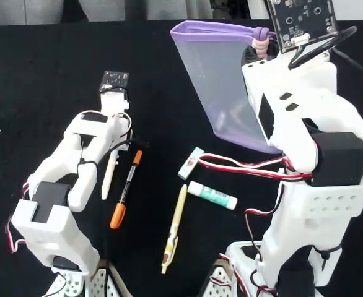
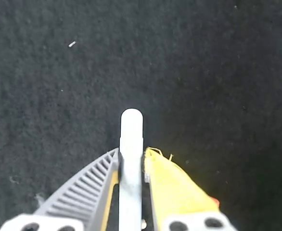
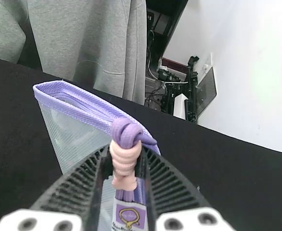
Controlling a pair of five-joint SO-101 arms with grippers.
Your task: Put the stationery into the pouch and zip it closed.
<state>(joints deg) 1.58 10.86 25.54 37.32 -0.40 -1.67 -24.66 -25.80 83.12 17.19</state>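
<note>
In the upper right of the high view the right gripper (image 1: 263, 42) is clamped on the knotted pull cord (image 3: 125, 139) at one end of the pouch (image 1: 222, 80), its jaws pressed against the cord from both sides. The pouch, clear with a purple zip band, hangs lifted above the black table (image 1: 45, 55), with its zip band uppermost and its body slanting down toward the right arm. At the left of the high view the left arm bends low over the table; the left gripper (image 2: 131, 155) pinches a white pen (image 2: 131, 127), whose rounded end pokes out past the fingertips. Whether the pen is touching the cloth cannot be told. Just right of it lies an orange marker (image 1: 126, 189). Nearer the centre lie a yellow pen (image 1: 174, 229), a small eraser (image 1: 191, 163) and a glue stick (image 1: 212, 195), all outside the pouch.
</note>
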